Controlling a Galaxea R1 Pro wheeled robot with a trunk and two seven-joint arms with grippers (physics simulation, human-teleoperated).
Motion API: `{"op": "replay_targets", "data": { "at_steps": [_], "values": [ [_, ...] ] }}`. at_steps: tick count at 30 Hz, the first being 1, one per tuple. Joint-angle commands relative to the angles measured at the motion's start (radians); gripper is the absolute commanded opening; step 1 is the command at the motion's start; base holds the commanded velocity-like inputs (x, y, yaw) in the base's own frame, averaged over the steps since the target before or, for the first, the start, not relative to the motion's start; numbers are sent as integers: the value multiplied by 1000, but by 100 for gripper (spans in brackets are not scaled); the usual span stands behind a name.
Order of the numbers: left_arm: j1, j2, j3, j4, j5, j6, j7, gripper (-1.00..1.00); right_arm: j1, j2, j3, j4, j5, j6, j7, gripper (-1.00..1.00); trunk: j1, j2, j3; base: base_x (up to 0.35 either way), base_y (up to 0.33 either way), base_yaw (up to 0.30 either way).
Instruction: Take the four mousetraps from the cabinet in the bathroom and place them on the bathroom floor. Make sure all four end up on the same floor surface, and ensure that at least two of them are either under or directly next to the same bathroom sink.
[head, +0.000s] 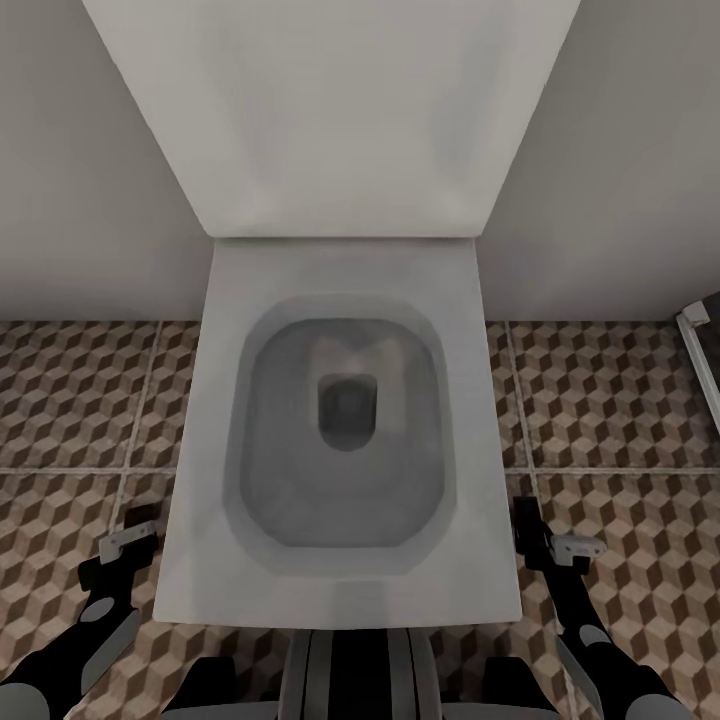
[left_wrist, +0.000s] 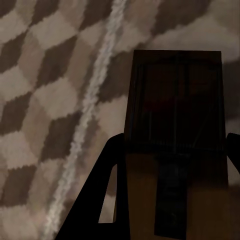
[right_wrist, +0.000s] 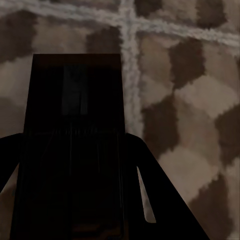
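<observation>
A: Left wrist view: a mousetrap (left_wrist: 172, 135) juts out between the dark fingers of the left gripper (left_wrist: 170, 165), a flat tan board with dark wire, hanging over the bathroom floor (left_wrist: 45, 100).

B: So it's closed on the board?

A: It looks clamped on it, yes. The right wrist camera has the same arrangement: a second mousetrap (right_wrist: 75, 135) in the right gripper (right_wrist: 75, 165), very dark, its wires barely readable.

B: Why carry them that way?

A: My guess: one trap per arm, held low and flat so each can be set on the tiles without tipping.

B: And from the head?

A: Both arms flank a white toilet (head: 340, 440), the left gripper (head: 135, 530) and right gripper (head: 545, 535) just beside its rim, above the cube-patterned tiles (head: 620, 400). The traps themselves are too small to make out there.

B: Any sink nearby?

A: None I can identify. A white edge (head: 697, 345) is cut off at the right; I can't tell what it belongs to.
</observation>
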Motion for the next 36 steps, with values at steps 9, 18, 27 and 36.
{"op": "replay_targets", "data": {
  "at_steps": [9, 18, 27, 36],
  "values": [
    [-1, 2, -9, -1, 8, -7, 8, -100, 0, -1, 7, 14, -12, -4, 0, -100, 0, 0, 0, 0, 0, 0],
    [-1, 0, -9, -1, 8, -7, 8, -100, 0, -1, 7, 15, -12, -4, 0, -100, 0, 0, 0, 0, 0, 0],
    [-1, 0, -9, -1, 7, -7, 8, -100, 0, -1, 7, 15, -12, -4, 0, -100, 2, -1, -16, 0, 0, 0],
    [-1, 1, -9, -1, 8, -7, 8, -100, 0, -1, 7, 15, -12, -4, 0, -100, 2, -1, -16, 0, 0, 0]
  ]
}}
